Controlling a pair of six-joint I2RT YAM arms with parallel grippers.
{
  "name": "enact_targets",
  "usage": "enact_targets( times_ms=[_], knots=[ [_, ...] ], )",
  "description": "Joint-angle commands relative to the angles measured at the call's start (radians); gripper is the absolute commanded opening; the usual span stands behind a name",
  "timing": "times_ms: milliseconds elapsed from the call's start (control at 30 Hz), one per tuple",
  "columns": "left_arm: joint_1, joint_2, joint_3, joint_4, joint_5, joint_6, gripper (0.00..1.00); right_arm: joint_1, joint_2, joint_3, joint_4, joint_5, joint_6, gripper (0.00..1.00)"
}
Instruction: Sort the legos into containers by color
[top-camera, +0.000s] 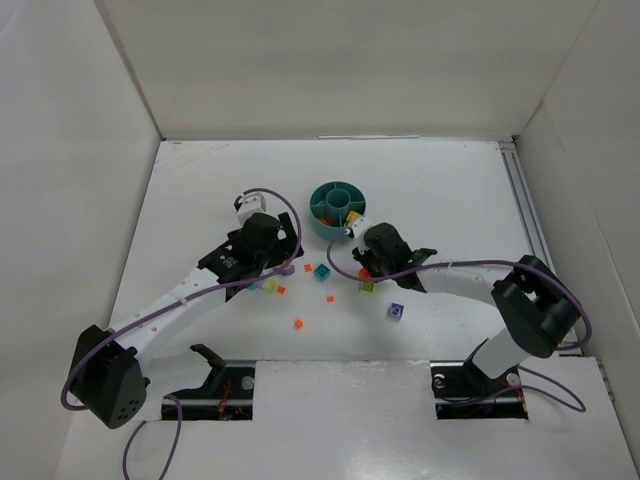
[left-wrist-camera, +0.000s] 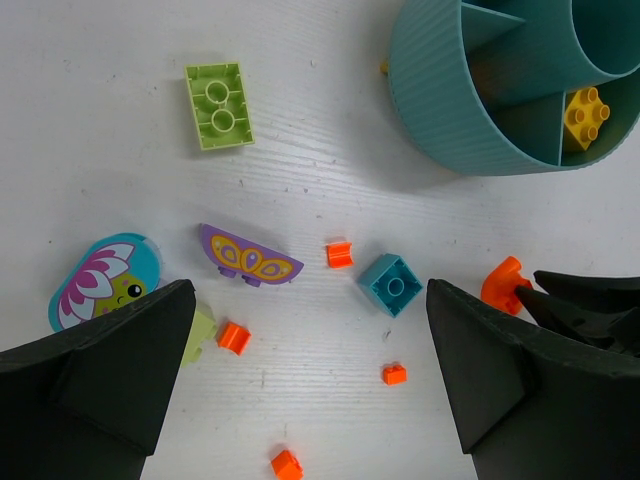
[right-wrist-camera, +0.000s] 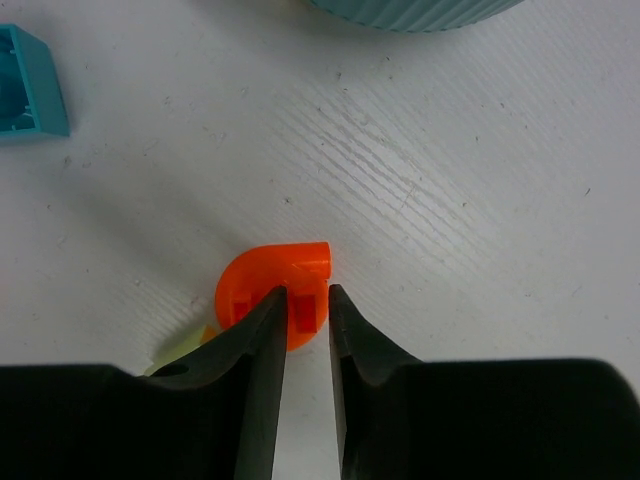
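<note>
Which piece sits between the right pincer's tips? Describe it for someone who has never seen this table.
Start at the round teal dish. A little way off its near side lies an orange elbow piece, between the tips of the right pincer. Unlike the tiny orange bits and the square teal brick nearby, it is bigger and curved like a quarter arch.

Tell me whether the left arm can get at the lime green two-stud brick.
Probably yes. The left gripper is open and the lime green brick lies alone ahead of it, clear of the teal dish; only the purple piece lies between.
</note>
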Motion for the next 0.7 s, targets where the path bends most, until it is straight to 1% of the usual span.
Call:
enact_targets(
  times_ms=[0,67,200,400,500,567,600,667],
  knots=[
    [0.002,-0.028,-0.006,0.034,-0.002,0.001,1.00,0.004,-0.007,0.015,0.038,0.000,0.013,0.29],
    [0.002,-0.028,-0.006,0.034,-0.002,0.001,1.00,0.004,-0.007,0.006,0.038,0.000,0.013,0.31],
    [0.002,-0.028,-0.006,0.034,-0.002,-0.008,1.00,0.004,-0.007,0.006,0.038,0.000,0.013,0.31],
    [0.002,-0.028,-0.006,0.034,0.007,-0.008,1.00,0.004,-0.016,-0.003,0.038,0.011,0.013,0.24],
    [0.002,-0.028,-0.006,0.034,0.007,-0.008,1.00,0.004,-0.026,-0.013,0.038,0.011,0.013,0.19],
    [0.002,-0.028,-0.006,0.034,0.007,-0.008,1.00,0.004,-0.036,-0.023,0.047,0.001,0.013,0.07],
    [0.002,-0.028,-0.006,0.034,0.007,-0.008,1.00,0.004,-0.036,-0.023,0.047,0.001,-0.003,0.03],
    [0.002,-0.028,-0.006,0.034,0.007,-0.008,1.00,0.004,-0.062,-0.023,0.047,-0.011,-0.045,0.00]
  ],
)
